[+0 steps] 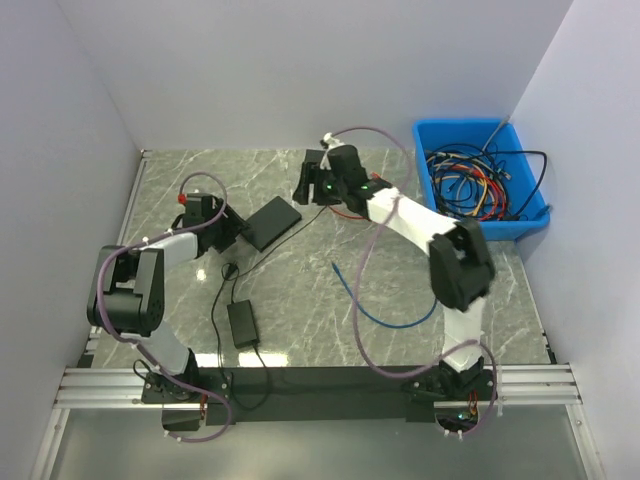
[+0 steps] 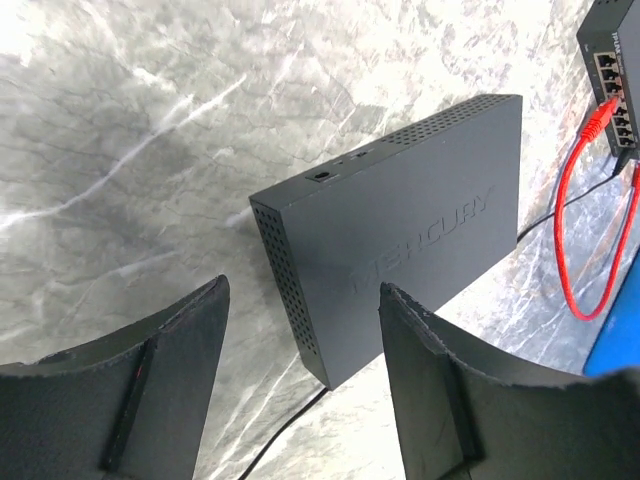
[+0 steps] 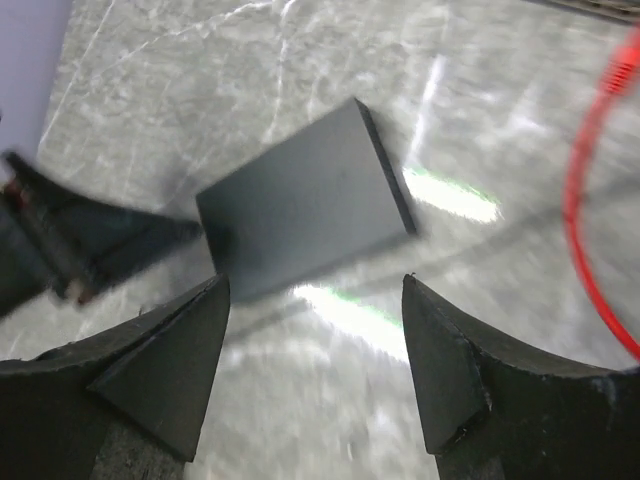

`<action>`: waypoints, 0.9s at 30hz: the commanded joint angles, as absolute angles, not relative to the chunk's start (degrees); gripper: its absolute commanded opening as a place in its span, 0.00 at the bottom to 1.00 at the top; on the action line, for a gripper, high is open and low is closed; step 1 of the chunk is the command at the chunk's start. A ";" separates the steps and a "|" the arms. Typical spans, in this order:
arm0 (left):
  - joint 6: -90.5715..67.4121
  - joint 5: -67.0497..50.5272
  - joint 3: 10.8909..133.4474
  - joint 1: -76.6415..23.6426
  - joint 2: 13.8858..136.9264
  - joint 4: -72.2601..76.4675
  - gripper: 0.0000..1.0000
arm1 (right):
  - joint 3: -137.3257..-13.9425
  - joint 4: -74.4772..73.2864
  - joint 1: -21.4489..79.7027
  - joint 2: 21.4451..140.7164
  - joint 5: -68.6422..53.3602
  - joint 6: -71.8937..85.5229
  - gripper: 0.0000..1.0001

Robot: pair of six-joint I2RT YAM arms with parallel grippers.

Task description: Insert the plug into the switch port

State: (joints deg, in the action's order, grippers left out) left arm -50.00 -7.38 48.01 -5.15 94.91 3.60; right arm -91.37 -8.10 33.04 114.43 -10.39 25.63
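A black switch [image 2: 612,70] with a row of ports shows at the top right of the left wrist view. A red plug [image 2: 603,112] sits in one of its ports, and its red cable [image 2: 570,250] loops down to the table. A flat black Mercury box [image 2: 400,250] lies in front of my left gripper [image 2: 300,290], which is open and empty, with the box's near corner showing between the fingers. In the top view my left gripper [image 1: 228,232] is just left of this box [image 1: 272,222]. My right gripper [image 3: 315,280] is open and empty above the table, with the box [image 3: 300,205] beyond it.
A blue bin [image 1: 524,225] of tangled cables stands at the back right. A blue cable [image 1: 390,318] lies on the marble in the middle. A black power adapter [image 1: 242,322] with a thin black lead lies near the left arm. The red cable [image 1: 348,213] runs under the right arm.
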 commanded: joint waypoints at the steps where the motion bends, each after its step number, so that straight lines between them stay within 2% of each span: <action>1: -47.64 -4.67 47.02 -5.10 91.42 4.13 0.67 | -83.26 -8.96 33.49 104.27 -2.65 21.80 0.76; 5: -46.94 -3.96 45.36 -5.10 88.16 5.45 0.68 | -69.13 -10.20 34.19 97.57 2.10 22.32 0.73; 9: -46.15 -3.43 43.69 -5.10 85.00 6.06 0.67 | -60.83 -10.80 36.64 93.78 3.86 22.15 0.65; 18: -44.21 -2.99 42.63 -5.19 80.16 5.10 0.67 | -56.51 -14.06 43.15 93.77 12.47 23.64 0.60; 27: -45.61 -2.02 44.12 -5.62 86.39 -1.58 0.64 | -55.64 -14.94 45.61 97.56 14.59 25.22 0.38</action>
